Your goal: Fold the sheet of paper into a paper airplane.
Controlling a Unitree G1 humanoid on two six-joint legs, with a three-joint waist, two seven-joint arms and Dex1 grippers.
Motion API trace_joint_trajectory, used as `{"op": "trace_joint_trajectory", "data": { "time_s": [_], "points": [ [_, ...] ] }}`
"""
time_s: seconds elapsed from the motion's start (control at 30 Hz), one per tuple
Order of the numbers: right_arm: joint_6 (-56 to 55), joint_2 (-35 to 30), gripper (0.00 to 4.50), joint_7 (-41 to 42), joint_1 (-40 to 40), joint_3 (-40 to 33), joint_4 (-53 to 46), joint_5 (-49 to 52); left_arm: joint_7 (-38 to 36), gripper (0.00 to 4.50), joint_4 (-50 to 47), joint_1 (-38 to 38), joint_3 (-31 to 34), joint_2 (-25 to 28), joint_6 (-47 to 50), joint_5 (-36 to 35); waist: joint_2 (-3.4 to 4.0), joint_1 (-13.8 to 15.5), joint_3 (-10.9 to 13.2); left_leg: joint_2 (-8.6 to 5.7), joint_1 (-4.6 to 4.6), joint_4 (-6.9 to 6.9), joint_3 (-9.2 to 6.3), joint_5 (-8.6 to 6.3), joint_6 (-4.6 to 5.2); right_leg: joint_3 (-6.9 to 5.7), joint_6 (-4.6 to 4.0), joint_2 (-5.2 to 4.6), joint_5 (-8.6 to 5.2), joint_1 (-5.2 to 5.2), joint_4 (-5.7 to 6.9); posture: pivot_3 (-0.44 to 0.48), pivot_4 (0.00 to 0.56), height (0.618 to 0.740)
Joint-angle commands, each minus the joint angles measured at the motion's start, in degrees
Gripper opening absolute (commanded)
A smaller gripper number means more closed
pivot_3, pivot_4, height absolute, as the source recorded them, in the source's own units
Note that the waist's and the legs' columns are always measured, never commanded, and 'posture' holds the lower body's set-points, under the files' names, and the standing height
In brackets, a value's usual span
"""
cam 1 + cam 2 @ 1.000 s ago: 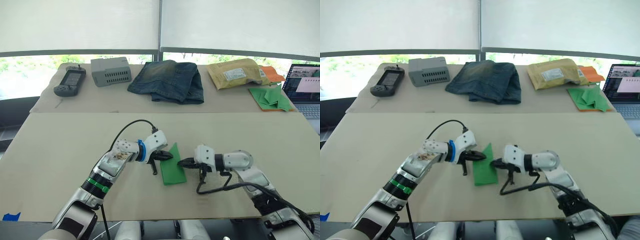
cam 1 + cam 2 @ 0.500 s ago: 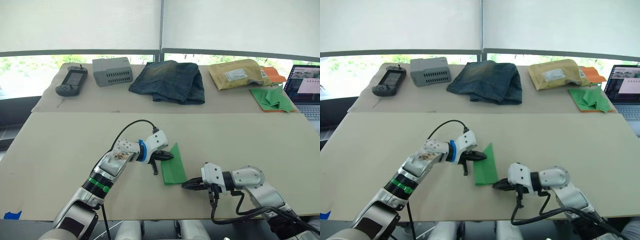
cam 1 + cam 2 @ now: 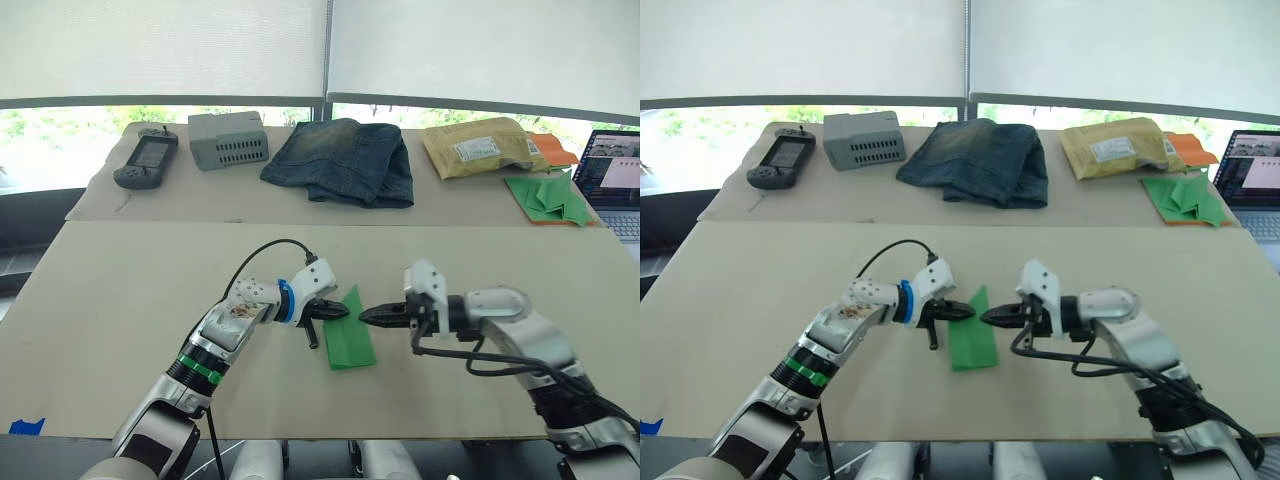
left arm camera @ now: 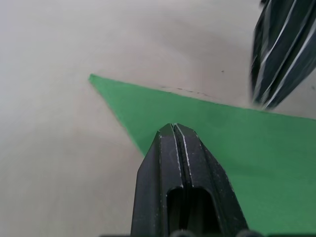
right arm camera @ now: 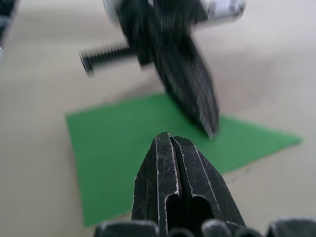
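Where the near part of the beige table (image 3: 120,300) lies bare, the sheet of paper (image 3: 350,340) rests flat, a bright green creased shape with one narrow point aimed away from the robot. It sits between the two arms. The left tool (image 3: 337,312), its two black fingers pressed together, touches down on the paper's left edge near the point and seems to pin it rather than pinch it. The right tool (image 3: 368,316), fingers also pressed together and holding nothing, hovers just beside the paper's right edge, tip toward the left tool.

Judging by its look, the paper is very light, thin and limp, likely to slide on the smooth table and to crumple if squeezed. A free edge or corner, lifted while the other tool holds the sheet down, looks like the best place to take hold.

Along the far side lie a handheld game console (image 3: 143,161), a grey box (image 3: 228,139), folded jeans (image 3: 345,160), a padded envelope (image 3: 478,146), a heap of green paper pieces (image 3: 548,194) and a laptop (image 3: 612,180).
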Motion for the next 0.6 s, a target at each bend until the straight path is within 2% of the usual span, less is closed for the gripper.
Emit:
{"op": "trace_joint_trajectory", "data": {
  "time_s": [0.03, 0.27, 0.6],
  "points": [
    [-4.16, 2.13, 0.02, -1.55, -0.84, 0.92, 3.11, -2.94, 0.99, 0.0, -1.55, -0.55, 0.86, 0.59, 2.53, -0.2, 0.01, -0.05, 0.01, 0.0, -0.01, 0.0, 0.0, 0.0, 0.0, 0.0, 0.0, 0.0, 0.0, -0.02, 0.0, 0.0, 0.15, 0.728],
    [-7.71, 3.72, 0.02, -2.12, 1.29, 3.5, 6.43, -7.18, 3.31, 0.0, -2.1, -1.75, 3.61, -1.46, 5.44, -2.69, 0.01, -0.29, 0.01, 0.03, 0.12, 0.0, -0.01, 0.0, 0.0, 0.0, 0.0, 0.02, 0.01, 0.06, 0.07, 0.0, 0.15, 0.728],
    [-6.46, 5.34, 0.02, -4.17, 4.25, 4.26, 3.44, -7.87, 4.55, 0.0, 17.4, -12.02, 4.49, -8.42, -5.74, 0.2, 0.0, -0.52, 0.0, 0.02, 0.18, -0.01, -0.01, 0.0, 0.0, 0.0, 0.0, 0.04, 0.01, 0.12, 0.07, 0.0, 0.15, 0.728]
  ]
}}
